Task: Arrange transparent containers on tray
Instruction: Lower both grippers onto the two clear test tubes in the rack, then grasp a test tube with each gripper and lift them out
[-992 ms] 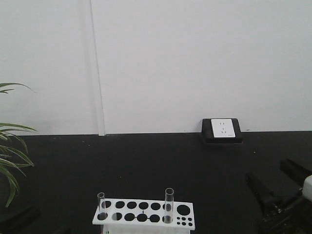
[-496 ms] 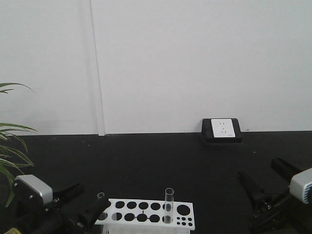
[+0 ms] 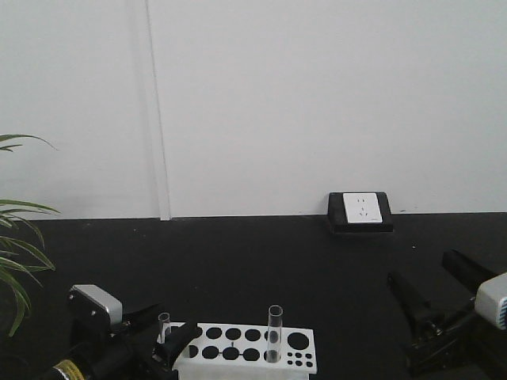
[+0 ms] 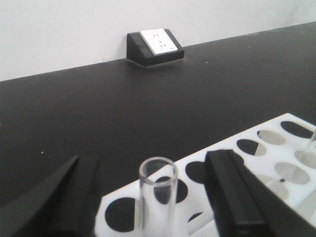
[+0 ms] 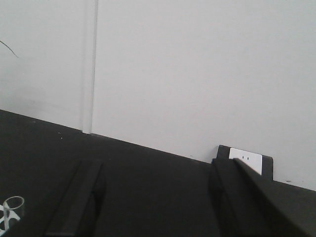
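Left tool (image 3: 169,331) advanced, open, flanking clear upright tube (image 4: 158,197)

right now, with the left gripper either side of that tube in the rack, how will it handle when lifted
The test tube looks like thin clear glass, so probably rigid, light and fragile if squeezed hard. Its smooth wall may slip between the jaws of the left gripper. Round, so laid down it'd likely roll.

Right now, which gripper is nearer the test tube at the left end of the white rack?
Left. The left gripper straddles that test tube, fingers open, not touching it; the right gripper hangs open well off to the right, past the far end of the rack.
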Motion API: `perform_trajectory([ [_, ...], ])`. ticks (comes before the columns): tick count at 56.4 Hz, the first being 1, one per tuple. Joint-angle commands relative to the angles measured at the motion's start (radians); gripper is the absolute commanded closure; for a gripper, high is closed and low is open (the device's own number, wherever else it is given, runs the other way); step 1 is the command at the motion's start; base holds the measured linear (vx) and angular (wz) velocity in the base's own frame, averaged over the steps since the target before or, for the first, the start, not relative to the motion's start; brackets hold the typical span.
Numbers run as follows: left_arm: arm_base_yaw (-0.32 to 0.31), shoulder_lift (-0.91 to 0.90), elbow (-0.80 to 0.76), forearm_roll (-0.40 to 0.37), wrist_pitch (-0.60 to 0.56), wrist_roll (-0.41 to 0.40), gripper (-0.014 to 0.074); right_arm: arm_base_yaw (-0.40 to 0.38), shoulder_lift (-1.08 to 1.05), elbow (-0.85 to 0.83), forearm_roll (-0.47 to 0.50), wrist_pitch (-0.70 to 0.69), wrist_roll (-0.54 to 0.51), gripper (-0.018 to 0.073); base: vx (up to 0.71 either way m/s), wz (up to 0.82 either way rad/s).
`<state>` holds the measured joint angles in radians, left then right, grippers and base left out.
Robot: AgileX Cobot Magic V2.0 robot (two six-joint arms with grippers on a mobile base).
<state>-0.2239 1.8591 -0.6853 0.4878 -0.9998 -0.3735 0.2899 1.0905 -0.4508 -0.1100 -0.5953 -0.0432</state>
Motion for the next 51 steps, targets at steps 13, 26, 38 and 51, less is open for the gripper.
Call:
perform_trajectory([
  [13,-0.008,-0.040,-0.027,-0.018,-0.140,0.004,0.0464,0.000,-0.012,-0.029,-0.004,-0.089,-0.009,0.0062,0.00,0.00],
  [26,-0.008,-0.070,-0.027,-0.015,-0.234,-0.024,0.0605,0.000,-0.012,-0.029,-0.004,-0.088,-0.009,0.0062,0.00,0.00],
  [38,-0.006,-0.239,-0.039,-0.015,-0.111,-0.095,0.0601,0.000,-0.012,-0.029,-0.007,-0.088,-0.008,0.0062,0.00,0.00],
  [51,-0.006,-0.476,-0.201,0.157,0.200,-0.155,0.0600,0.000,0.013,-0.029,-0.052,-0.089,-0.001,0.0062,0.00,0.00],
])
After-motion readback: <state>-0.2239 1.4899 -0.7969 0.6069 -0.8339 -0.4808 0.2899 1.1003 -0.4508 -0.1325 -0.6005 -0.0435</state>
